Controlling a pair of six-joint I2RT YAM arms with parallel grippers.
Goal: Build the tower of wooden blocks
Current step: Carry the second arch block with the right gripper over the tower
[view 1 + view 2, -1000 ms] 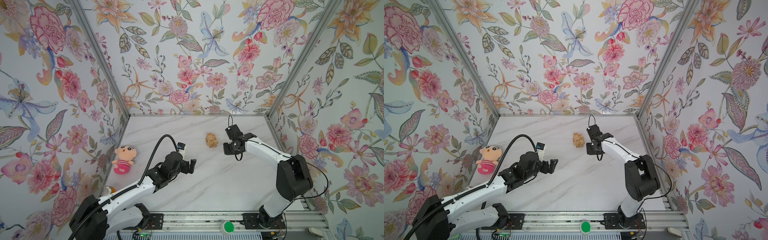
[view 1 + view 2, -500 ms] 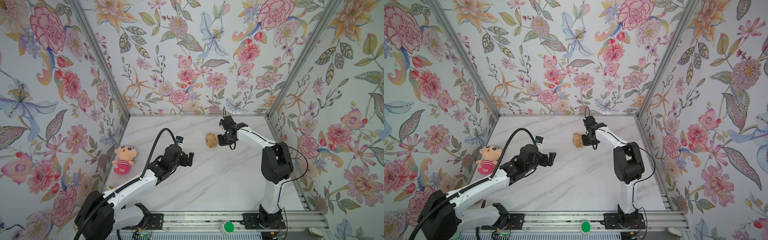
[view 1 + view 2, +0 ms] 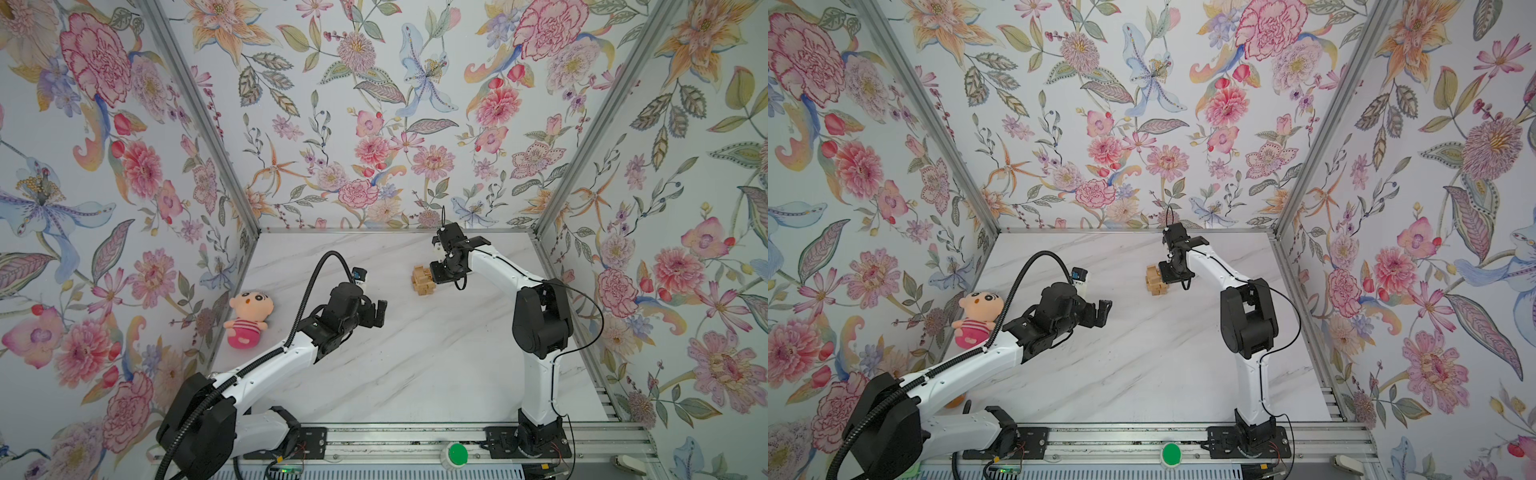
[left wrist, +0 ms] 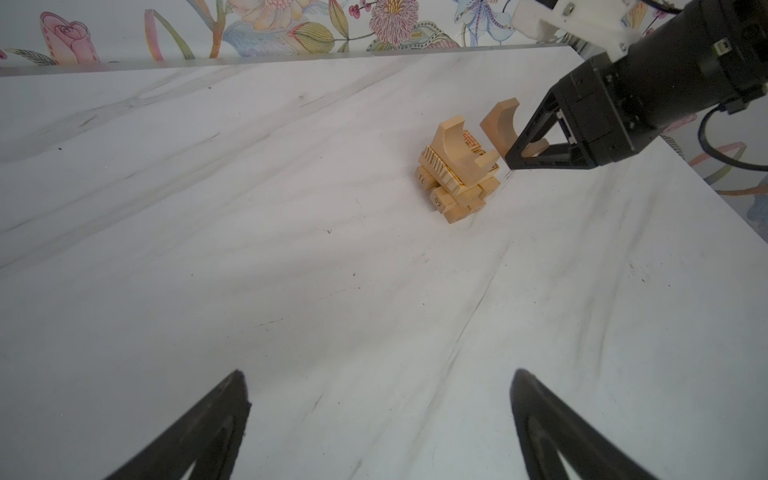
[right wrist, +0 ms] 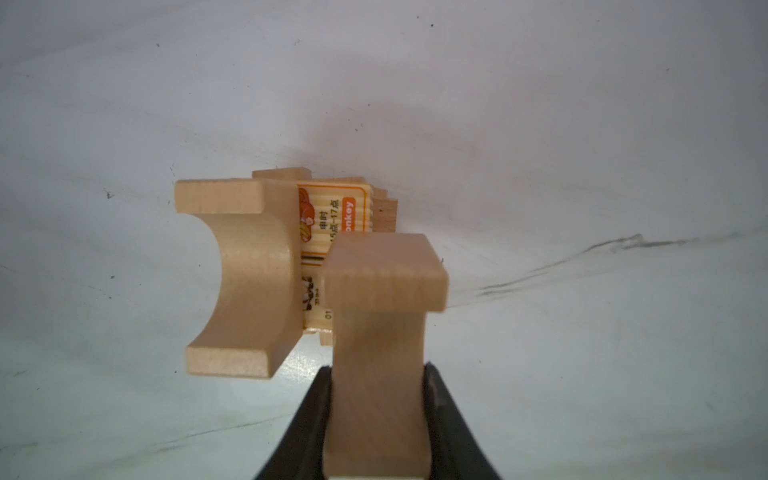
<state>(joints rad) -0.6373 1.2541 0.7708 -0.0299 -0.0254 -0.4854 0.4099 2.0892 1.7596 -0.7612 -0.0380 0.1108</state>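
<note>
The tower (image 3: pixel 422 281) (image 3: pixel 1154 283) is a small stack of tan wood blocks at the table's back middle. In the left wrist view the tower (image 4: pixel 451 189) carries an arch-cut block (image 4: pixel 456 146) on top, also in the right wrist view (image 5: pixel 249 270) over printed faces. My right gripper (image 3: pixel 437 275) (image 3: pixel 1165 274) (image 5: pixel 378 370) is shut on a second arch-cut block (image 5: pixel 384 282) (image 4: pixel 500 124), held just beside the tower's top on its right. My left gripper (image 3: pixel 376 314) (image 3: pixel 1103 311) (image 4: pixel 378 374) hangs open and empty over bare table, well short of the tower.
A pink plush doll (image 3: pixel 247 318) (image 3: pixel 975 319) lies by the left wall. A bit of something orange (image 3: pixel 956 401) peeks out under the left arm near the front. The floral walls enclose the marble table (image 3: pixel 415 365) on three sides.
My right gripper has carried its block leftward, from a gap away to right beside the tower's top. The left gripper has drifted slightly toward the back, still open.
</note>
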